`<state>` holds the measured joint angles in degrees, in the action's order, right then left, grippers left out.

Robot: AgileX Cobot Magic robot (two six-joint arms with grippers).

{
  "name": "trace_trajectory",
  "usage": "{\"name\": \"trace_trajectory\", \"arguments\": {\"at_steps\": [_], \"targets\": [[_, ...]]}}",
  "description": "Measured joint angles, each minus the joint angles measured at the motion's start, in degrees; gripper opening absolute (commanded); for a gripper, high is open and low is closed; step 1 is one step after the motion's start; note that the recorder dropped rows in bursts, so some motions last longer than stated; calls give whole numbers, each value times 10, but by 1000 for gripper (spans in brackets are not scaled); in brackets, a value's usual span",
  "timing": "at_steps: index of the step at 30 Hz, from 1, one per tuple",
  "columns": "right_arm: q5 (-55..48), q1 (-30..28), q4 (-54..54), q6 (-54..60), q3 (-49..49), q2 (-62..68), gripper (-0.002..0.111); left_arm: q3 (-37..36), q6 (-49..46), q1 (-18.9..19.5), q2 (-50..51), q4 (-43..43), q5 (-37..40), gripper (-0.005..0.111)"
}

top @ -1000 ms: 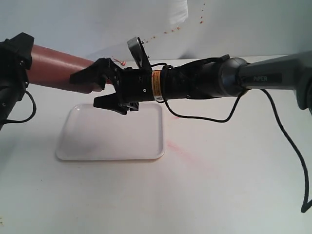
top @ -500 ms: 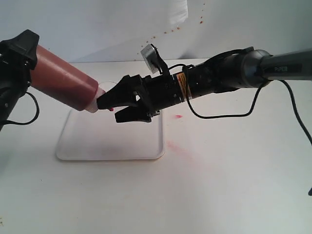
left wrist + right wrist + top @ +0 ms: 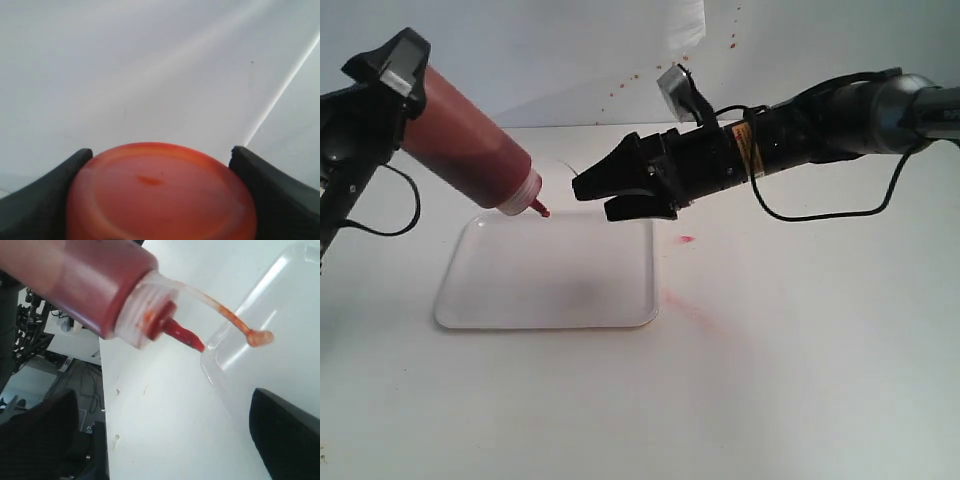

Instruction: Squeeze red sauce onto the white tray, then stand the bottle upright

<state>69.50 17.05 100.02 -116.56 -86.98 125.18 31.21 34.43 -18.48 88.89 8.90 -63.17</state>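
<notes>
My left gripper [image 3: 382, 88] is shut on the base of the bottle [image 3: 470, 140], which tilts nozzle-down to the right, full of red sauce. Its red-coated nozzle tip [image 3: 542, 210] hangs just over the far edge of the white tray [image 3: 545, 285]. The left wrist view shows the bottle's orange-red base [image 3: 160, 195] wedged between both fingers [image 3: 45, 200]. My right gripper [image 3: 592, 198] stands open to the right of the nozzle, holding nothing. In the right wrist view the nozzle [image 3: 182, 335] is uncovered, the tethered cap [image 3: 260, 337] dangles on its strap, and the tray's corner [image 3: 280, 310] lies beyond.
A small red drop [image 3: 686, 239] and a faint pink smear [image 3: 692, 306] mark the white table to the right of the tray. Red specks dot the back wall [image 3: 660, 68]. The right arm's cable [image 3: 820, 212] hangs above the table.
The left arm tipped the bottle steeper, bringing its nozzle down to the tray's far edge. The right gripper drew back to the right, away from the nozzle.
</notes>
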Motion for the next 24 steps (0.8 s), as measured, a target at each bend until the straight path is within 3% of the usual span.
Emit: {"name": "trace_trajectory", "arguments": {"at_steps": [4, 13, 24], "targets": [[0, 0, 1, 69, 0, -21, 84, 32, -27, 0, 0, -26, 68, 39], [-23, 1, -3, 310, 0, -46, 84, 59, -104, 0, 1, -97, 123, 39], [-139, 57, -145, 497, 0, -47, 88, 72, -106, 0, 1, -146, 139, 39]]}}
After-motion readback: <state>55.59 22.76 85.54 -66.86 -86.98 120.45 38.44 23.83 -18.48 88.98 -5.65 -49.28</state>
